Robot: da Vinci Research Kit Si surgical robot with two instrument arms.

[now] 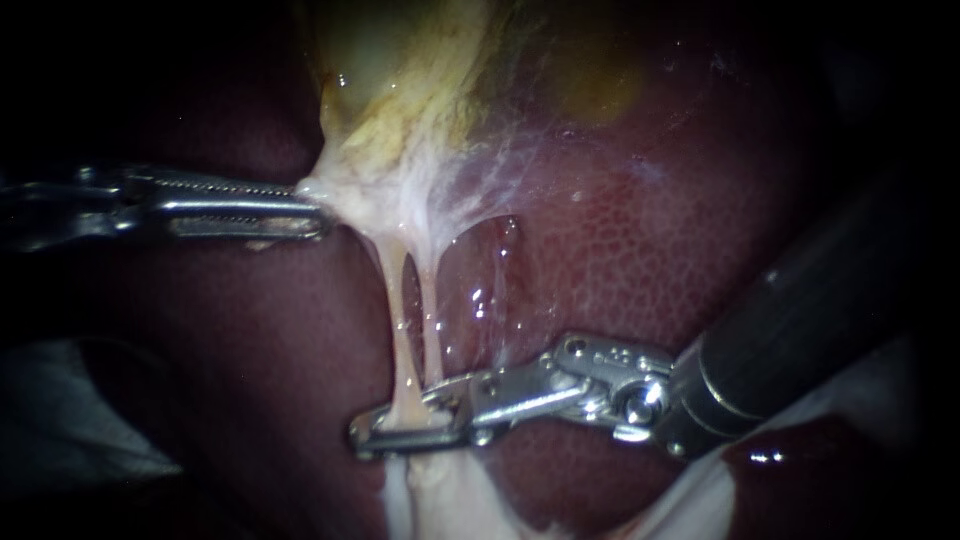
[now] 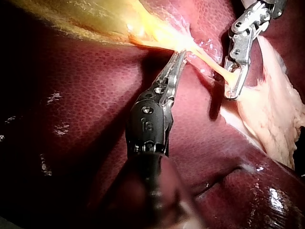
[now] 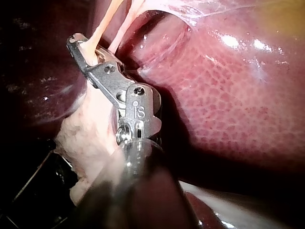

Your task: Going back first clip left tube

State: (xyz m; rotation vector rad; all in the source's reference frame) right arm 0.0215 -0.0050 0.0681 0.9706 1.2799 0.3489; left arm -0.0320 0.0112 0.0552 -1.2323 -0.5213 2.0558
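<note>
Both tubes [image 1: 398, 330] end hidden behind right instrument [image 1: 363, 435]; left instrument [image 1: 312, 208] grips gallbladder [image 1: 400, 90].

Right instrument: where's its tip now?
Endoscope view: the right instrument enters from the right, its tip at the left tube's lower end, just above the pale tissue lump.

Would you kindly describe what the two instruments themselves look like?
Left instrument: long, slim silver jaws with fine serrated teeth on a black wrist housing. Right instrument: a stubbier, jointed silver metal tip with rivets and a round pivot, on a thick black shaft ringed by a thin pale band.
</note>
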